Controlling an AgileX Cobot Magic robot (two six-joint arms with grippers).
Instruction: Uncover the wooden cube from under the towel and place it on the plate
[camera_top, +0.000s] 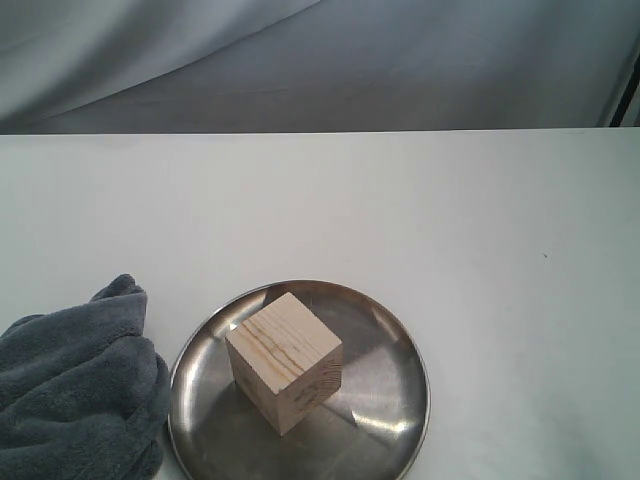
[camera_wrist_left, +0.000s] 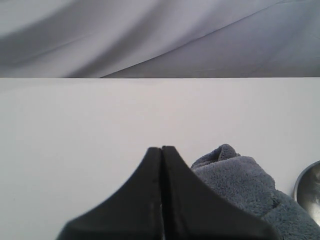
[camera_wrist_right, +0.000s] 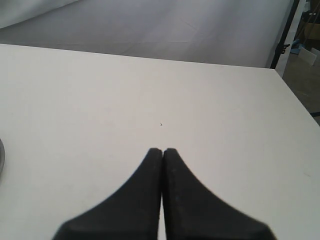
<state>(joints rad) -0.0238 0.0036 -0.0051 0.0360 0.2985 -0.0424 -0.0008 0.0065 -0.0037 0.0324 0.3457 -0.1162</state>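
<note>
The wooden cube (camera_top: 285, 360), pale with darker grain stripes, stands on the round steel plate (camera_top: 395, 400) near the front of the white table. The blue-grey towel (camera_top: 75, 395) lies bunched in a heap to the left of the plate, touching its rim. Neither gripper shows in the exterior view. In the left wrist view my left gripper (camera_wrist_left: 162, 148) is shut and empty above the table, with the towel (camera_wrist_left: 240, 185) and a sliver of the plate (camera_wrist_left: 311, 192) beside it. My right gripper (camera_wrist_right: 163, 149) is shut and empty over bare table; the plate's edge (camera_wrist_right: 1, 160) barely shows.
A grey cloth backdrop (camera_top: 320, 60) hangs behind the table's far edge. The table's right edge (camera_wrist_right: 295, 95) shows in the right wrist view, with a dark stand pole (camera_wrist_right: 284, 35) beyond it.
</note>
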